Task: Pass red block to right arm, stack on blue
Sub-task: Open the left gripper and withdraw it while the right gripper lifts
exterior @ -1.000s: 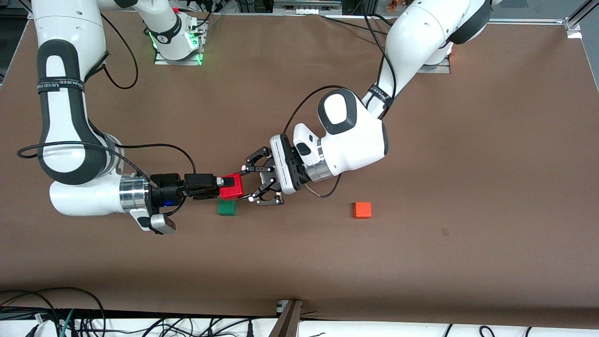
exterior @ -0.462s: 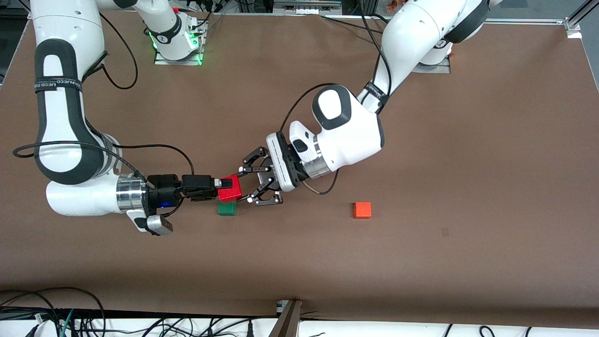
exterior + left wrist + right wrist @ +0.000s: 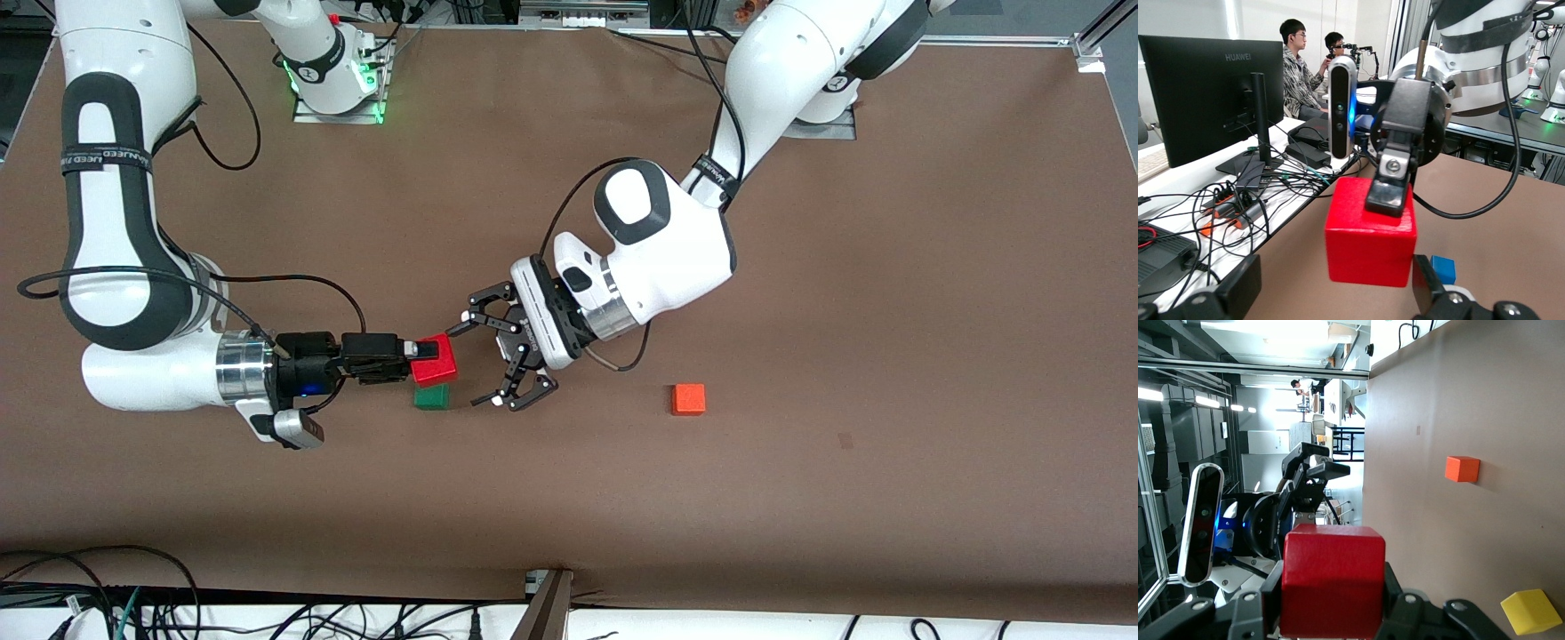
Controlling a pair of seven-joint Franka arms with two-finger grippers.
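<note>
My right arm (image 3: 133, 293) has the red block (image 3: 436, 359) clamped in my right gripper (image 3: 425, 354), above the green cube (image 3: 432, 397). My left gripper (image 3: 484, 364), just beside the block, stands spread wide and clear of it. The blue cube (image 3: 1444, 269) shows only from my left wrist, below the block. The orange cube (image 3: 688, 398) lies well apart.

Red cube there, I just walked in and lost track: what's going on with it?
It is mid-handover. The right gripper is shut on the red block, holding it in the air above the green cube. The left gripper is open beside the block and not touching it. The blue cube shows only in the left wrist view; stacking is not yet done. An orange cube lies toward the left arm's end.
</note>
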